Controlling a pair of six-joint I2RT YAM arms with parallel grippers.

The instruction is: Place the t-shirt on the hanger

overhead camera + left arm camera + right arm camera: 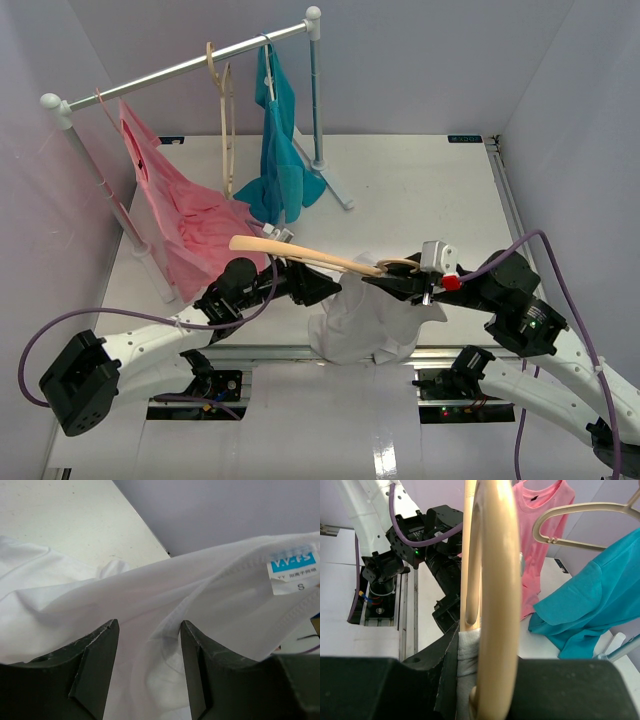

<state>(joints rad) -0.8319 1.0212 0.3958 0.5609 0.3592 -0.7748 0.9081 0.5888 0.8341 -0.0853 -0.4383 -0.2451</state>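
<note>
— We see soft, even light from overhead; shadows on the table [420, 190] are faint.
— We agree. Up close the hanger [495, 580] looks slightly out of focus, and the t-shirt [150, 595] nearly washes out to plain white.

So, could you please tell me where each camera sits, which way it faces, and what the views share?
Top external: above and behind the robot, looking down at the table; left arm, right arm, left gripper and right gripper show.
Left wrist: looks past the open left gripper at the white t-shirt and its collar label.
Right wrist: looks along the right gripper, shut on the beige hanger, toward the left arm and pink garment.
Shared: top and right wrist both show that hanger.
</note>
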